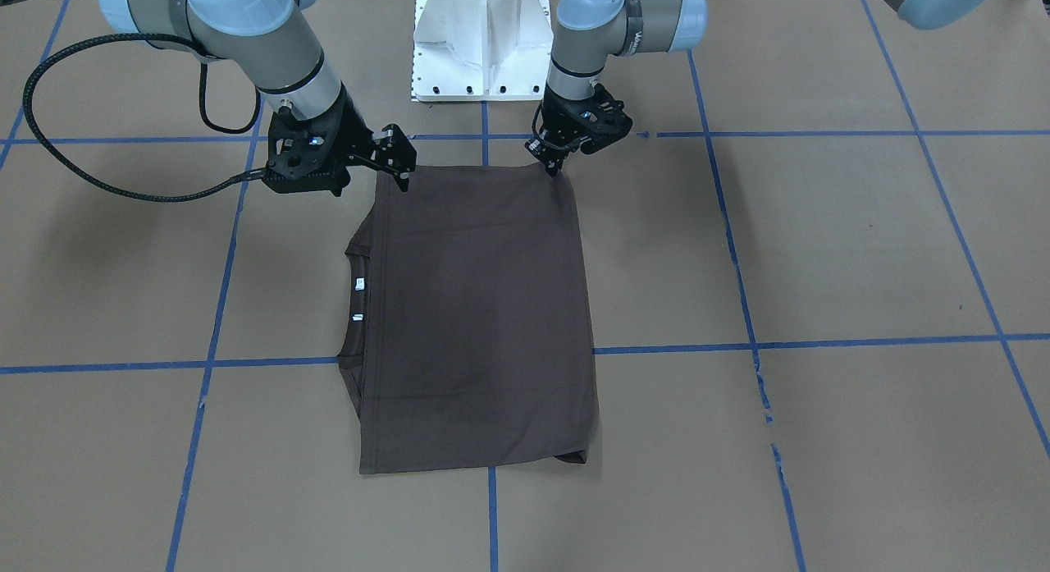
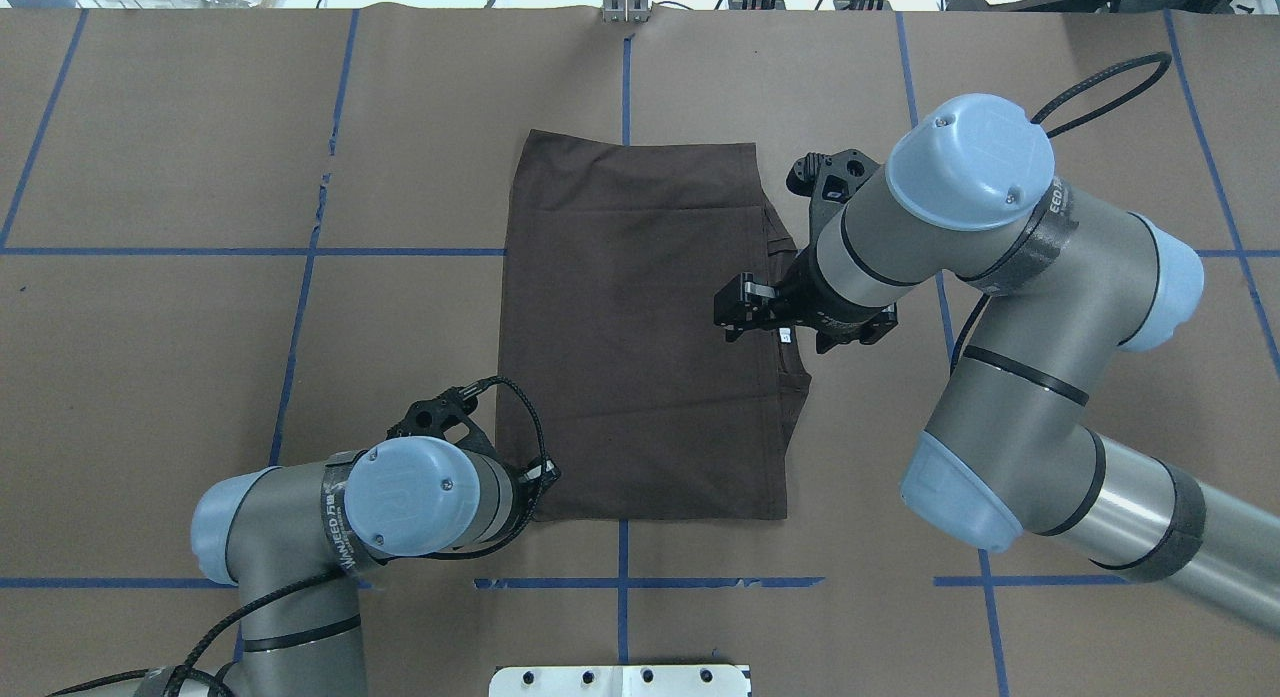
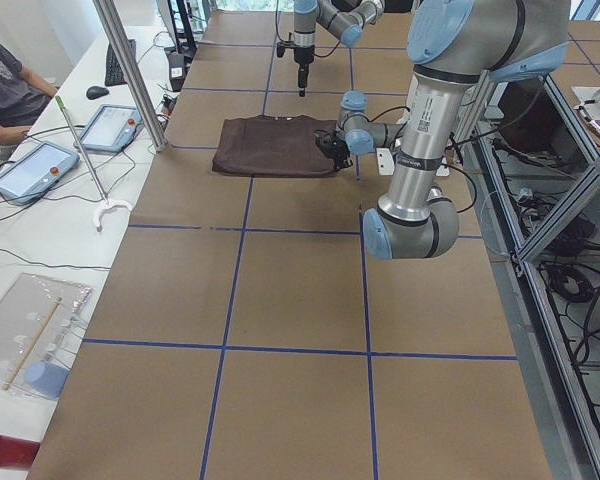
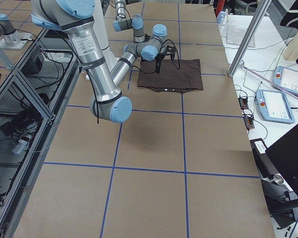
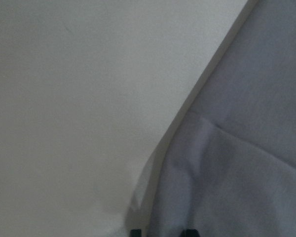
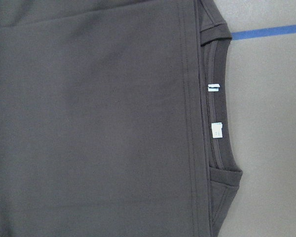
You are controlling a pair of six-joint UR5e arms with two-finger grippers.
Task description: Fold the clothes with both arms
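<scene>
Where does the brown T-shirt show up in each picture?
Front-facing: T-shirt centre, collar left.
Overhead: T-shirt centre, collar right.
Exterior left: T-shirt upper middle.
Exterior right: T-shirt upper middle.
Left wrist: T-shirt fills right side.
Right wrist: T-shirt fills most, collar right.
Shared landmark: the collar.

Black band on the left arm, behind its hand, reads "WANJEED"; the right arm's band shows "EED"; shirt tags unreadable.

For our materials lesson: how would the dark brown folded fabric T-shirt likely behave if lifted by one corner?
Probably floppy: the dark brown folded T-shirt lies flat in thin layers, so a lifted corner would likely drape and unfold. Likely light for its size, being thin cloth. Pushed, it may bunch rather than slide on the matte brown paper tabletop.
</scene>
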